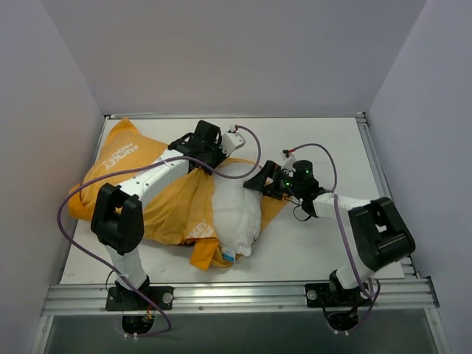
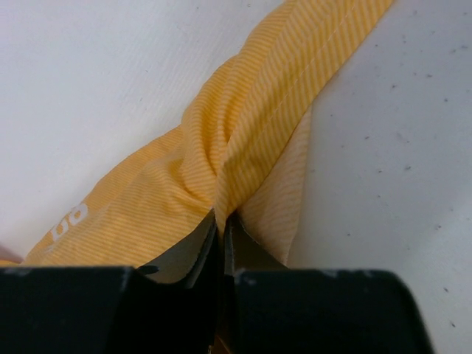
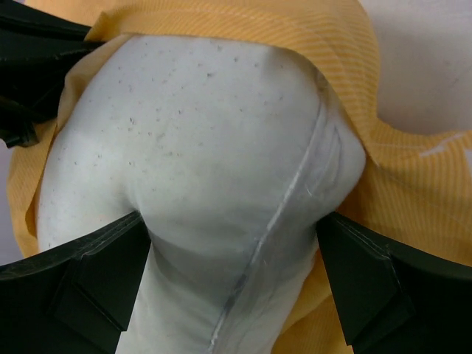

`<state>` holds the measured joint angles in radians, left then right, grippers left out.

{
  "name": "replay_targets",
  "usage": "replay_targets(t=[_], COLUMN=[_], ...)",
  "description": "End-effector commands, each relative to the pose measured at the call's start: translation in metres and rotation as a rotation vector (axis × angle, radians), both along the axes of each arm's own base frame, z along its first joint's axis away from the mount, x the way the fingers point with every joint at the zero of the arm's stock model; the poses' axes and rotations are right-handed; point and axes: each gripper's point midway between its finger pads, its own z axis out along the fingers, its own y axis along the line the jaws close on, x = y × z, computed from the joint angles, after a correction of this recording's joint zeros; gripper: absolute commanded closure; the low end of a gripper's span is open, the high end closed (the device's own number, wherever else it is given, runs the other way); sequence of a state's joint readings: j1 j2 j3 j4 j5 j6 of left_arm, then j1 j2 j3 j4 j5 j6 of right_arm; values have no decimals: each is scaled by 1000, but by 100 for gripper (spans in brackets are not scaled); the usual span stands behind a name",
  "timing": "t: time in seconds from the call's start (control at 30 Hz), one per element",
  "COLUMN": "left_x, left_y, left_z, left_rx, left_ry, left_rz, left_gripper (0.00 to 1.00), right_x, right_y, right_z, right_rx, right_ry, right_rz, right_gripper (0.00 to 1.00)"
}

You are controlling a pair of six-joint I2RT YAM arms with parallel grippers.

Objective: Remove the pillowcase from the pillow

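The orange-yellow pillowcase (image 1: pixel 125 169) lies bunched over the left half of the table, still around the left part of the white pillow (image 1: pixel 236 210). The pillow's right end is bare, with a small blue-and-white tag (image 1: pixel 230 256) at its near edge. My left gripper (image 1: pixel 212 162) is shut on a twisted fold of the pillowcase (image 2: pixel 243 125), seen pinched between its jaws (image 2: pixel 221 221). My right gripper (image 1: pixel 258 184) is open around the bare pillow (image 3: pixel 206 147), with a finger on each side, with pillowcase fabric (image 3: pixel 346 44) bunched behind it.
The white table (image 1: pixel 324 243) is boxed in by grey walls at the left, back and right. A metal rail (image 1: pixel 236 295) runs along the near edge and another down the right side (image 1: pixel 376 166). Purple cables (image 1: pixel 324 158) loop over both arms.
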<state>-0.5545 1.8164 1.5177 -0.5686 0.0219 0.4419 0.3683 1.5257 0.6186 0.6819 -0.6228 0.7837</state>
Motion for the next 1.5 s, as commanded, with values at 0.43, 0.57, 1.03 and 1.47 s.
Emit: replay_targets(t=[0.43, 0.57, 1.03, 1.47], left_x=[12, 40, 80, 23], left_y=[11, 25, 73, 18], left_z=[4, 14, 8, 151], left_rx=[-23, -11, 136, -305], left_ry=[13, -3, -115, -73], left_rz=[79, 191, 242, -26], left_gripper=[87, 87, 88, 6], right_x=[22, -2, -30, -6], right_y=[64, 82, -2, 14], right_z=[32, 37, 128, 190], right_rx=[152, -88, -271, -92], right_ry=[-134, -168, -347, -384], right_rz=[68, 167, -54, -99], right_gripper=[100, 100, 100, 100])
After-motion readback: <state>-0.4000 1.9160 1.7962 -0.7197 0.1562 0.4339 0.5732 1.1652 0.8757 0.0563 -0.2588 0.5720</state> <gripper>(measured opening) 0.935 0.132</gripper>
